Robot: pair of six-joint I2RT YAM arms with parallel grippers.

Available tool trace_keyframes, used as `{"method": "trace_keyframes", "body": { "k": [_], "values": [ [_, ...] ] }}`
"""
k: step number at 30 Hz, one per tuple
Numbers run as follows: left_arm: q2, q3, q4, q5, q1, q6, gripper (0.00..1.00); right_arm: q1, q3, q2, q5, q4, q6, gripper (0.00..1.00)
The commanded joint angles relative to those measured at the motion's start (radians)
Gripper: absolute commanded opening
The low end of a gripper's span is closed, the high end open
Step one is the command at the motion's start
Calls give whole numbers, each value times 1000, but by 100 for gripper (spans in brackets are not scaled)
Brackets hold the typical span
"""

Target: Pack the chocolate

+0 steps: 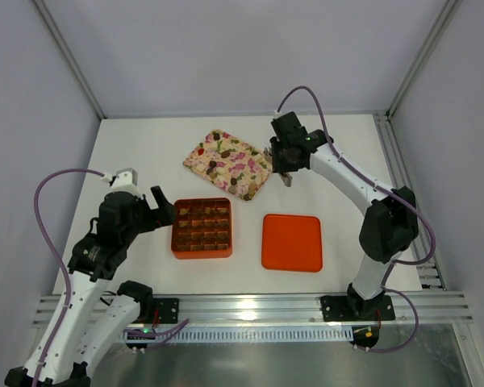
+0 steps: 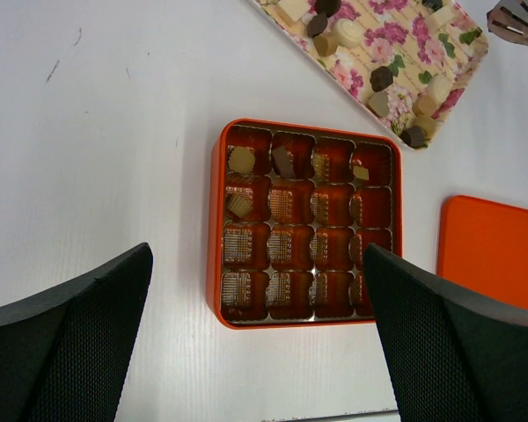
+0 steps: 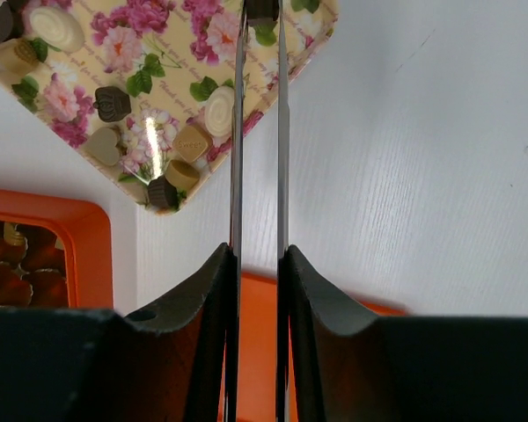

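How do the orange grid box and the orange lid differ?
The grid box is divided into cells, a few holding chocolates; the lid is plain and undivided. Seen from above, the box lies left of the lid. Both are orange rounded squares, not touching.

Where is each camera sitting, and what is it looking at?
Top external: high above and behind the robot, looking down on the table; left arm and right arm show, bases at the bottom.
Left wrist: on the left arm, looking down at the orange grid box; the left gripper's wide-apart fingers show.
Right wrist: on the right arm, looking along the metal tongs in the right gripper at the floral tray's corner.
Shared: both wrist views show the tray, chocolates, box and orange lid.
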Motion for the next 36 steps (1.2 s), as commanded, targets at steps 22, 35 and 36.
{"method": "trace_keyframes", "body": {
  "k": [22, 35, 36],
  "values": [
    [2, 12, 18, 14, -2, -5, 100, 478, -83, -192, -3, 36, 78, 25],
    [3, 13, 18, 12, -2, -5, 100, 612, -43, -82, 8, 41, 103, 25],
    [2, 12, 18, 14, -2, -3, 100, 615, -39, -75, 8, 41, 103, 25]
  ]
}}
